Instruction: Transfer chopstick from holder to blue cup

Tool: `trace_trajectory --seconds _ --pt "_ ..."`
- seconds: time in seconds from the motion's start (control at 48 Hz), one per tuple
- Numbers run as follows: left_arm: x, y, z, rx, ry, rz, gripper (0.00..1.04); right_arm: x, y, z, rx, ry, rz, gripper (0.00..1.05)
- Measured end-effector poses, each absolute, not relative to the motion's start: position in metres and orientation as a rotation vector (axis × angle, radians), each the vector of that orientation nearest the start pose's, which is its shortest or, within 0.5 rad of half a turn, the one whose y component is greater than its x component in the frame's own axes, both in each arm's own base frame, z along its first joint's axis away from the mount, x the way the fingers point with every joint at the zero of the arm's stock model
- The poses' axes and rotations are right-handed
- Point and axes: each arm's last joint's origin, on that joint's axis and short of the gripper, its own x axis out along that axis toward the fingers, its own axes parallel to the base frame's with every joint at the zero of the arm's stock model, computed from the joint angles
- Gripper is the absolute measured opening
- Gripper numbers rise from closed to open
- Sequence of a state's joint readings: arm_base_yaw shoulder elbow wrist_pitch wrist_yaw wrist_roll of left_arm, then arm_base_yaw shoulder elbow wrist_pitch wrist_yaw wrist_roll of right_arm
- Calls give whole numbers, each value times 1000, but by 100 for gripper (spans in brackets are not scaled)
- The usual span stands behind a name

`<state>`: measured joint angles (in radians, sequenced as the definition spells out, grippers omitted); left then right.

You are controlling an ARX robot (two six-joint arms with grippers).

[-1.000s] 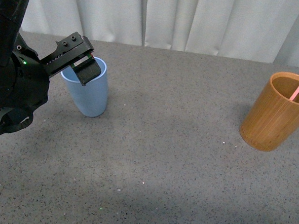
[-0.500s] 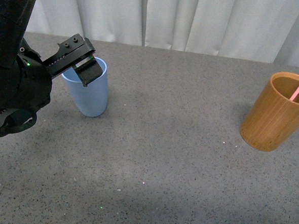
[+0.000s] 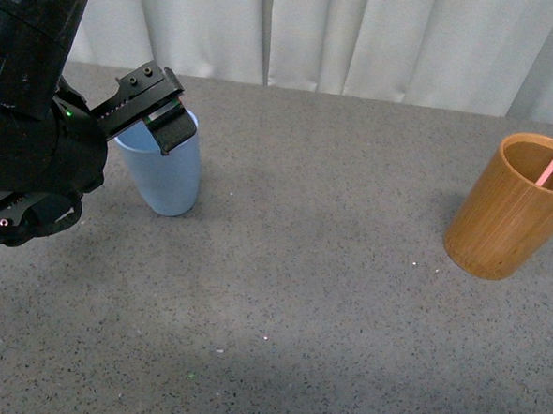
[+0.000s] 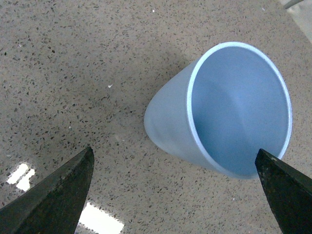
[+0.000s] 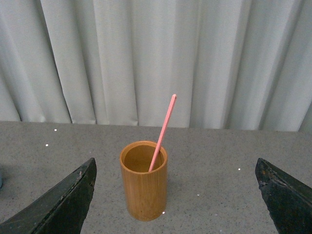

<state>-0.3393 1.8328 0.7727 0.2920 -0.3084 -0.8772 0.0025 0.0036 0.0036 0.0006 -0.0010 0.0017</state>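
The left arm [image 3: 31, 145] stands at 9 o'clock in the front view, black and bulky. Its left gripper [image 3: 160, 114] reaches toward 2 o'clock, the 2 fingers [image 4: 53, 195] spread wide and empty. The right gripper [image 5: 175, 163] is held level, also spread wide and empty.

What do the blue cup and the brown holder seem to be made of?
The pale blue tapered cup looks like matte plastic: smooth, uniform colour, thin rim. The brown cylindrical holder seems bamboo or wood: faint grain, satin finish.
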Motion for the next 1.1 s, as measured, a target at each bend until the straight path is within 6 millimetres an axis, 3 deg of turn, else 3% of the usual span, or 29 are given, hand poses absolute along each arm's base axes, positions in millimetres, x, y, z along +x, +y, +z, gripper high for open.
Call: trace_trajectory --seconds 0.562,0.979,1.104 --pt "324 -93 96 -570 698 360 97 98 0 165 2 -1 3 95" --pt "327 -96 97 -589 688 318 42 98 0 165 2 -1 3 95" --pt "327 -101 98 -602 683 284 19 98 0 165 2 -1 3 95"
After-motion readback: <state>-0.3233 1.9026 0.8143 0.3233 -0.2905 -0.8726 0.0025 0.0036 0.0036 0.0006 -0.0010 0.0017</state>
